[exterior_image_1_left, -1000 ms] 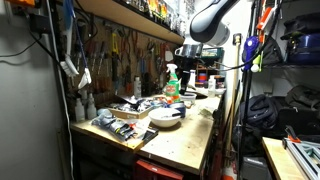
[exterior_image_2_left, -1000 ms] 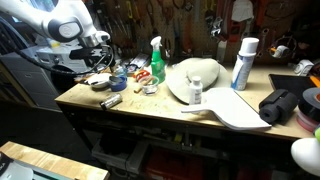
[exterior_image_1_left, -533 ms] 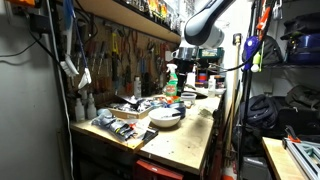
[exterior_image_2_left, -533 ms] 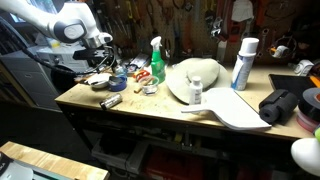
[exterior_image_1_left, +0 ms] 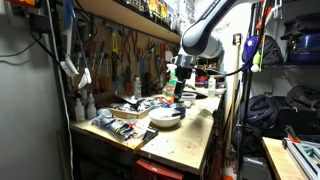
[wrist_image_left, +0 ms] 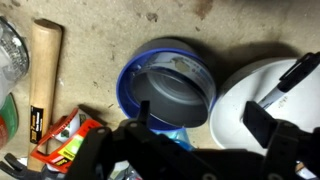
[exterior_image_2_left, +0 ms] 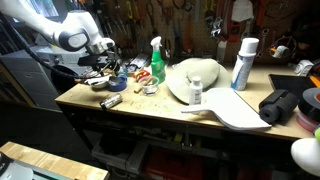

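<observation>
Since a second ago the arm has swung in over the cluttered end of the worktop point(exterior_image_2_left: 140, 108) and come lower, so that in an exterior view the gripper point(exterior_image_1_left: 181, 74) now stands in front of the spot where the spray bottle showed before. Nothing on the worktop has shifted.

Seen from the wrist, the gripper hangs over a blue tub point(wrist_image_left: 172, 90), its fingers point(wrist_image_left: 140, 118) spread wide and holding nothing. The tub sits upright and open on the bare worktop. Inside it a round grey tin-like object sits tilted, with a pale printed side. To one side of it lies a hammer point(wrist_image_left: 42, 75) with a wooden handle, and below that an orange packet point(wrist_image_left: 62, 142). On the other side a white rounded object point(wrist_image_left: 250, 100) lies just beside the tub; whether they touch I cannot tell.

Further along the worktop stand the green spray bottle point(exterior_image_2_left: 157, 62), a white hat point(exterior_image_2_left: 195, 75), a small white bottle point(exterior_image_2_left: 195, 93) in front of it and a white can point(exterior_image_2_left: 243, 63) with a blue cap. What these hold cannot be seen. A white bowl point(exterior_image_1_left: 166, 117) sits near the worktop's front edge, a black pen-like object lying in it.
</observation>
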`<action>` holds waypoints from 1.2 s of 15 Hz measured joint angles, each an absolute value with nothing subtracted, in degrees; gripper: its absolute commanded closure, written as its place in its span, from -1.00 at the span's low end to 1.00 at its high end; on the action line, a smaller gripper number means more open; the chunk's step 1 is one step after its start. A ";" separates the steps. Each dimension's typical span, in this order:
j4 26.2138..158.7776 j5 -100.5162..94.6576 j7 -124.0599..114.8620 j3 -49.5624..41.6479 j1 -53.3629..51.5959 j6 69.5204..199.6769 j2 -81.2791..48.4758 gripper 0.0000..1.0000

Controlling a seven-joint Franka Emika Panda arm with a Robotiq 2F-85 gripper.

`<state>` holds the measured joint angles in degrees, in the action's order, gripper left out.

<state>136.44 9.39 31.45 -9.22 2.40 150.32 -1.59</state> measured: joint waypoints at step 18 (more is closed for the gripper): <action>136.15 14.78 37.45 -4.86 5.75 150.49 -3.41 0.98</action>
<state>136.15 14.78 37.45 -4.86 5.75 150.49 -3.41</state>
